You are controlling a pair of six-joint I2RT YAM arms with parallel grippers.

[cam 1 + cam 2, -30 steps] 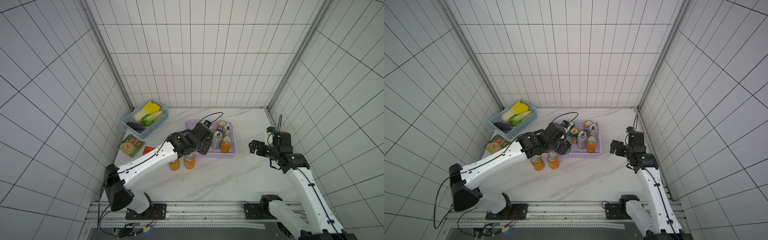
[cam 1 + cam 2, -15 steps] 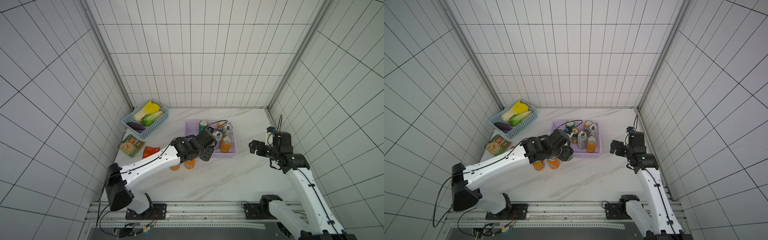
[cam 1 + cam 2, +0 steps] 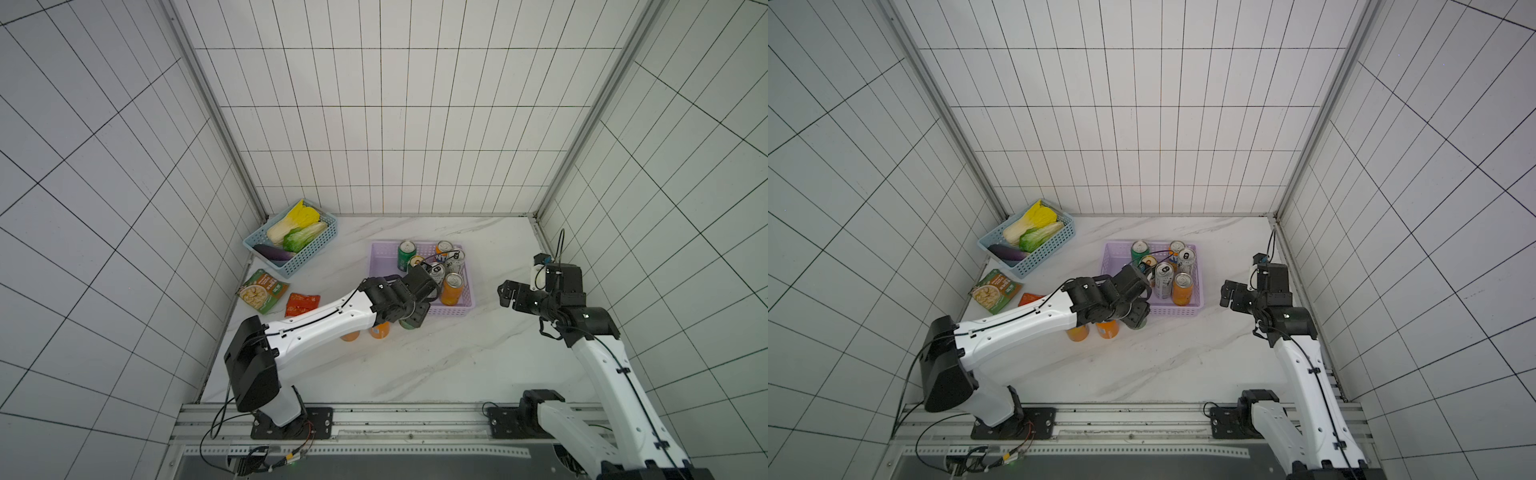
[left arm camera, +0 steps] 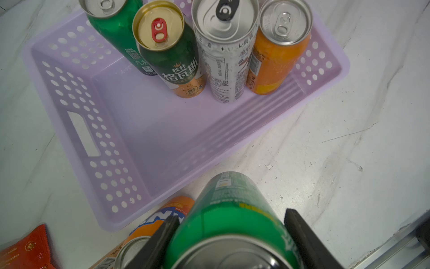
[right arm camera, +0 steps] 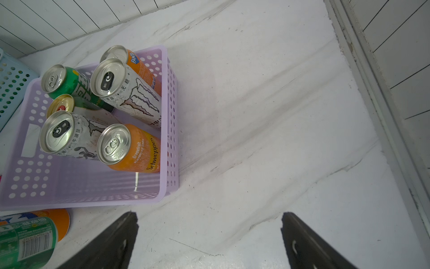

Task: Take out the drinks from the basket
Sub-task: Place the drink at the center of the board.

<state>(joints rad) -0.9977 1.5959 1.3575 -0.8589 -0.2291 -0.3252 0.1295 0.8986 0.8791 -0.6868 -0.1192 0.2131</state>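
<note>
Left gripper (image 4: 230, 223), clamped on the green can (image 4: 235, 198) (right gripper (image 5: 208, 215) gapes wide), could topple the adjacent orange Fanta can (image 4: 160, 219) if lowered askew.

The left tool (image 3: 411, 319), largely hidden under its own wrist, hangs low over the marble bench (image 3: 436, 365), and a green can (image 3: 409, 325) shows at its tip. Just behind it, toward its arm, two orange cans (image 3: 380, 329) stand half covered. Directly ahead of the tool lies the lilac basket (image 3: 380, 270), its near wall just beside the green can. Six cans (image 3: 452, 288) stand upright inside, crowded toward the side facing the right tool (image 3: 506, 293), which hangs well apart from the basket, jaws apart.
</note>
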